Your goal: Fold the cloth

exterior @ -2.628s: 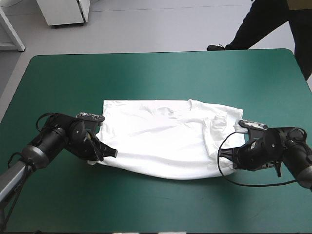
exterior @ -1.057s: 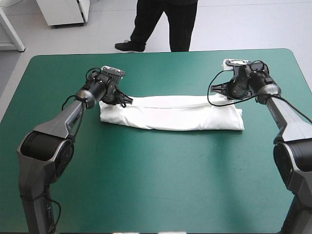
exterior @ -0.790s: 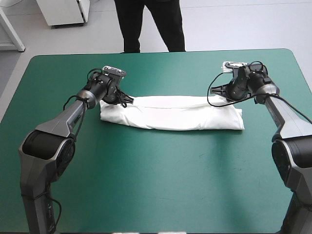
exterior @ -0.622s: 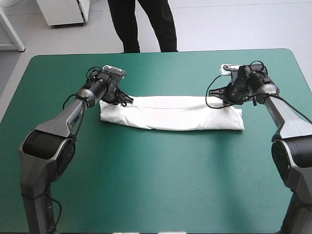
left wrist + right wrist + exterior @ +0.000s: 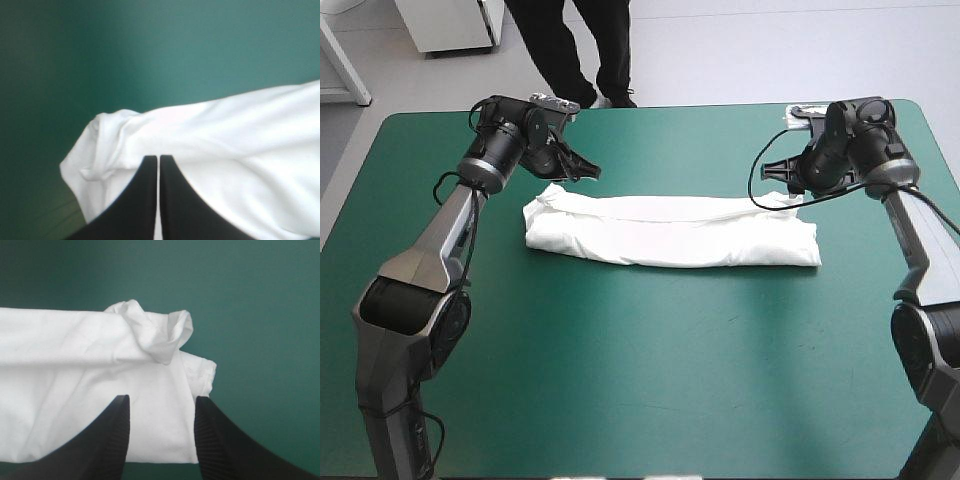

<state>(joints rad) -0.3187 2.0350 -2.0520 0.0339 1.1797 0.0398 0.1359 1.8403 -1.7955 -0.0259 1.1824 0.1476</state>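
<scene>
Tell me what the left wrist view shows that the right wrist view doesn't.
Only the left wrist view shows the T-shirt at its end toward the table's left edge, bunched into soft rolls. It also shows the left jaws, shut into one pointed arch with no cloth between them. Only the right wrist view shows the opposite end, with a curled-up corner and a stitched hem, and the right jaws, standing open and apart. Both show the white folded bundle lying on the teal-green cover, gripped by neither arm.
</scene>
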